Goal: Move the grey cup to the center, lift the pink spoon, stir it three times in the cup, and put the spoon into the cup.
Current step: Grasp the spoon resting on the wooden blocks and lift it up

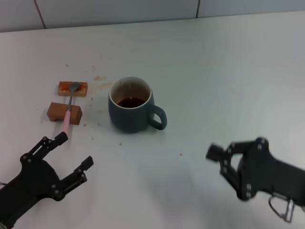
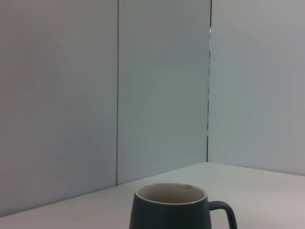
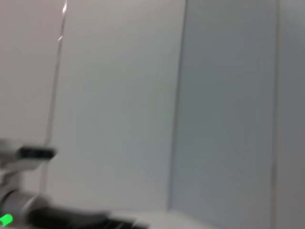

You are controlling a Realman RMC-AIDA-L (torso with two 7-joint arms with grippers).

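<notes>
Grey cup [image 1: 131, 111] stands upright on the white table [image 1: 214, 71], a little left of the middle, with dark liquid low inside and its loop handle pointing right and slightly near. In the left wrist view only its upper part shows, rim and handle [image 2: 170, 207], the base cut off by the picture's edge.

Left gripper [image 1: 74, 151] hovers at the near left with its two black fingers spread wide apart, holding nothing and touching nothing; one fingertip sits just near of the spoon's handle end. Right gripper [image 1: 217, 160] hangs at the near right, well apart from the cup, empty; its fingers look almost closed, though they are blurred.

Left of the cup, the pink spoon [image 1: 68, 110] lies bridging two brown blocks [image 1: 65, 112], its long axis running far to near: the grey bowl rests on the far block, the pink handle crosses the near block and sticks out toward the robot. Small brown stains mark the table between blocks and cup. A wall and a blurred grey-white and dark device with a green light appear in the right wrist view.
</notes>
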